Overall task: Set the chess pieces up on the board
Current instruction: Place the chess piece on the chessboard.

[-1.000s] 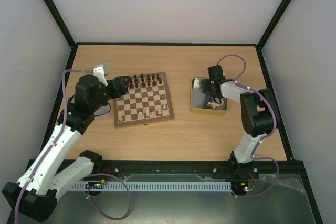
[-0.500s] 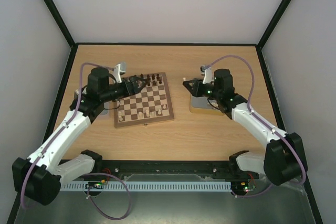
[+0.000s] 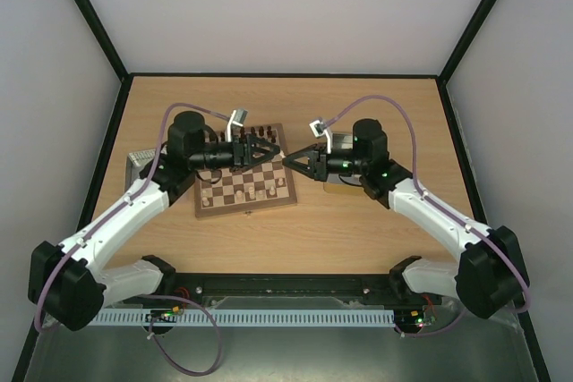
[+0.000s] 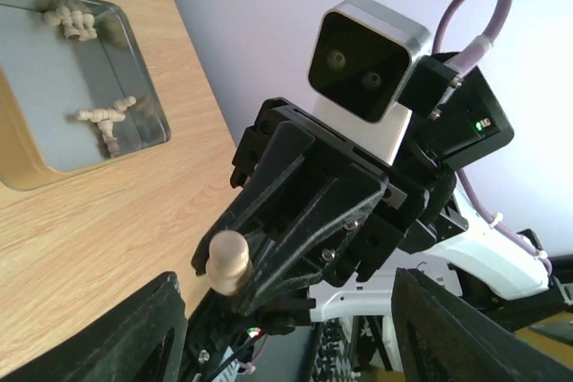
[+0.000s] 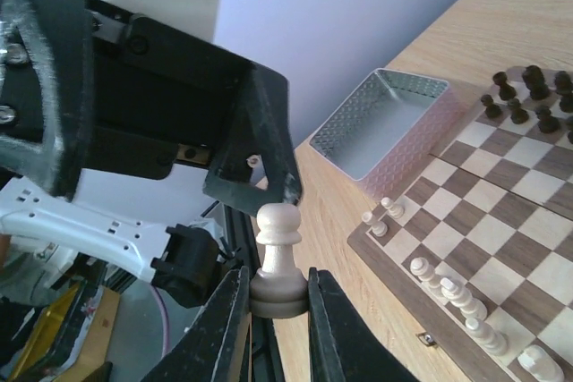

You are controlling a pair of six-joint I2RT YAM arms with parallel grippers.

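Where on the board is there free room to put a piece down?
The middle rows of the board are bare, between the dark pieces along its far edge and the cream pieces along its near edge. The far rows are most crowded.

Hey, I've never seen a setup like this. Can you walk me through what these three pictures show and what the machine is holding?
These are two robot arms bolted to a wooden table, each ending in a two-finger gripper. The overhead picture looks down from behind them; the other two come from cameras on their wrists. A chessboard lies between two metal tins; the right tin has loose cream pieces in it. The right gripper pinches a cream pawn by its base. The left gripper faces it, open, holding nothing.
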